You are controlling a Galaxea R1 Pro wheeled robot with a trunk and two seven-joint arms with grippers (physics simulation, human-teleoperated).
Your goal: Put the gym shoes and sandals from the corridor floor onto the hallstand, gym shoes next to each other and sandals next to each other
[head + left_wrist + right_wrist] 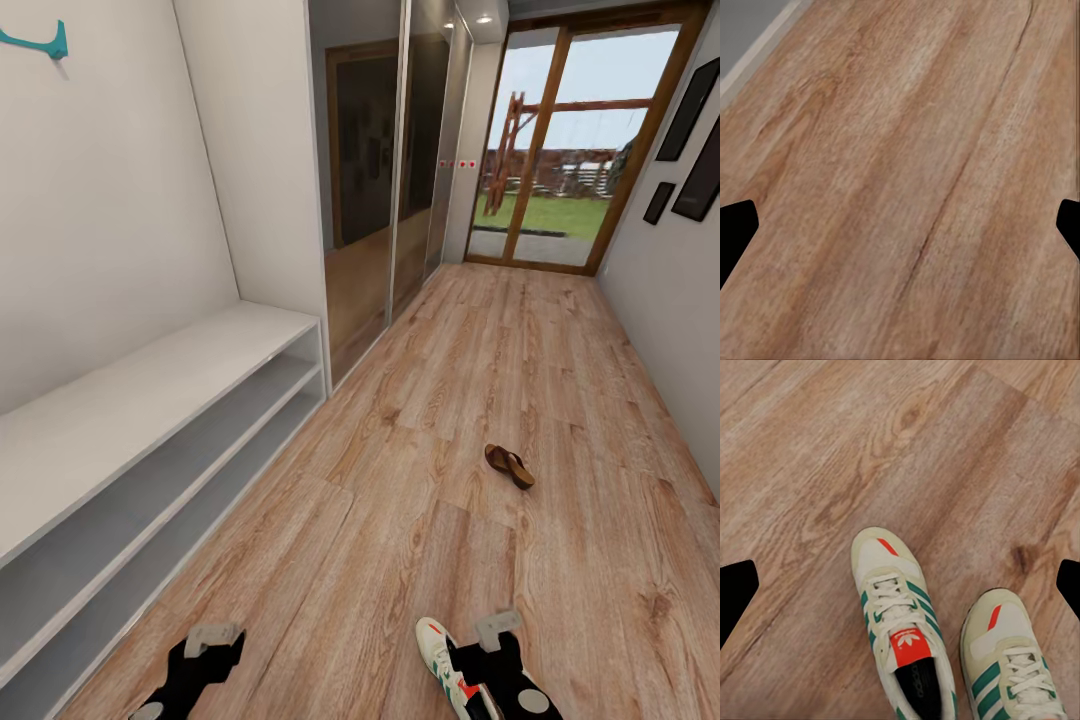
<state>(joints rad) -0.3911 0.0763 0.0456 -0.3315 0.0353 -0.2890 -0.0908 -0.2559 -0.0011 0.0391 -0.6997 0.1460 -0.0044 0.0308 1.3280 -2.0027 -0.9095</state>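
gym shoes [945, 637] on floor, R gripper [900, 585] wide open above, empty

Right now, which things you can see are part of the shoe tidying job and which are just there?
Job:
gym shoes
brown sandal
shoe rack
corridor floor

Just there:
teal wall hook
mirrored wardrobe doors
framed pictures
glass door
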